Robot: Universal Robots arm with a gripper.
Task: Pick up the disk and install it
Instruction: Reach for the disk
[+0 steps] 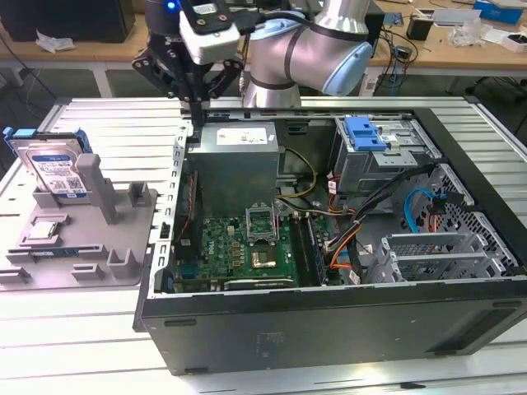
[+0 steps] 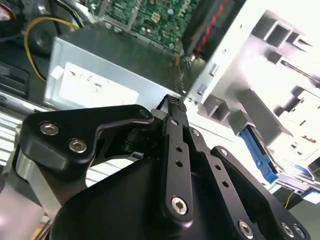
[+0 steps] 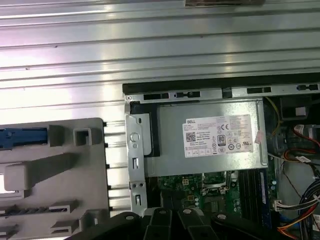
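The disk stands upright in a slot at the far end of the grey fixture, at the exterior view's left; it is silver, with a white and blue label and blue side rails. One blue rail of the disk shows in the second wrist view, and a blue edge of the disk in the first wrist view. My gripper hangs above the case's back left corner, to the right of the disk and well apart from it. Its fingers are shut together with nothing between them.
The open computer case fills the middle of the slatted metal table. Inside are a grey power-supply box, the green motherboard, loose cables, and a drive cage with a blue latch at the back right.
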